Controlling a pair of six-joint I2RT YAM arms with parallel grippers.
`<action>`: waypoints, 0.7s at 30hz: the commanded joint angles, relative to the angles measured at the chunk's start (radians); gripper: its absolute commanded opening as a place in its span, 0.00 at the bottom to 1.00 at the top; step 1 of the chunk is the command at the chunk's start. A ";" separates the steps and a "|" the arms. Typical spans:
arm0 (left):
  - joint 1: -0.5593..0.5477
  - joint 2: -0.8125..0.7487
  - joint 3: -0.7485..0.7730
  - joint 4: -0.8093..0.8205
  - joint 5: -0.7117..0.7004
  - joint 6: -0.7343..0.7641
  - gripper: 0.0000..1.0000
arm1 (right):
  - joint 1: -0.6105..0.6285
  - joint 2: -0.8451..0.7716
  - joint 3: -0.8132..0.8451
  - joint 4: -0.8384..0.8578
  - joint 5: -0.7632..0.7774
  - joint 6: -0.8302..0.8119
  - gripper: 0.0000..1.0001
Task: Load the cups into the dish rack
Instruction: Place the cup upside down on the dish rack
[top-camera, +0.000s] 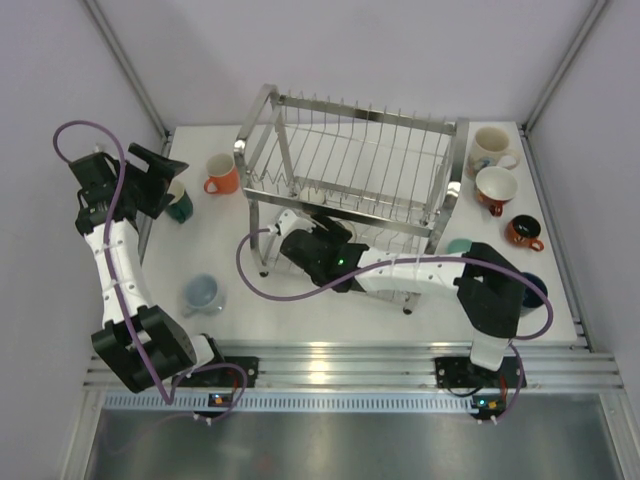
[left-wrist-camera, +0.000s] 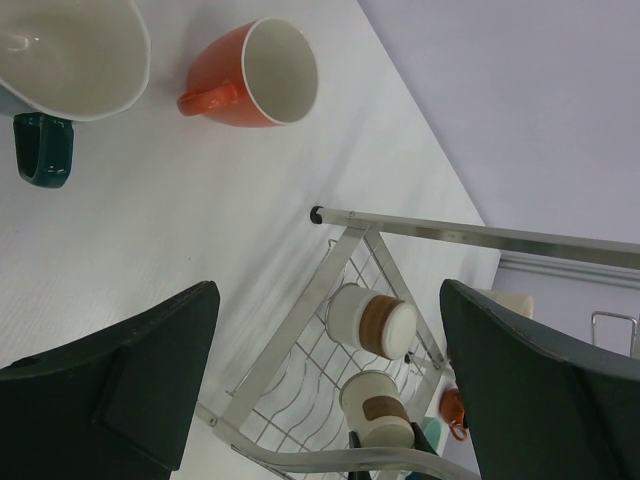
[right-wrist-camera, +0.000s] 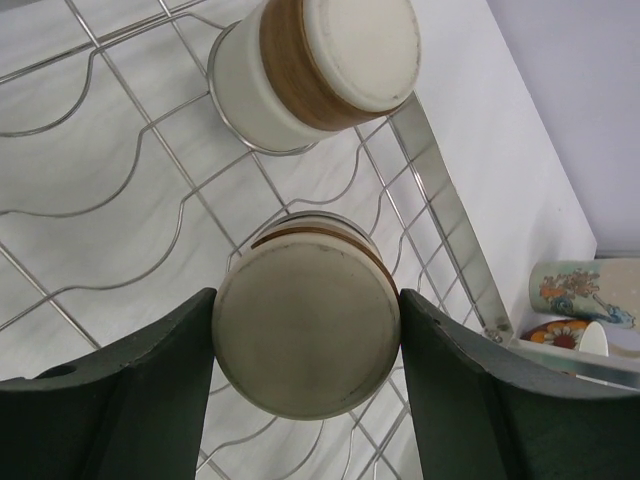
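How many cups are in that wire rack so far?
2 cream, brown-banded cups on the dish rack's lower tier: the near cup held in the right gripper, the far cup beyond it. More may be hidden.

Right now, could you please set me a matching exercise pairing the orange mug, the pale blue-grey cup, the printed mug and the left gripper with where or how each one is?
Things:
1. orange mug
2. pale blue-grey cup
3. printed mug
4. left gripper

Place or state:
A. far right corner of the table
B. open, holding nothing
C. just left of the dish rack
D. towards the near edge, beside the left arm

Pairs: 1-C, 2-D, 3-A, 4-B.
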 joint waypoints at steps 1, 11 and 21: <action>0.003 -0.028 0.004 0.049 0.016 0.007 0.97 | -0.016 -0.029 0.009 0.084 0.019 -0.014 0.02; 0.003 -0.034 -0.005 0.049 0.016 0.007 0.97 | -0.039 0.011 0.025 0.121 0.056 -0.022 0.06; 0.003 -0.049 -0.017 0.049 0.017 0.015 0.97 | -0.097 0.037 0.019 0.134 0.045 -0.014 0.14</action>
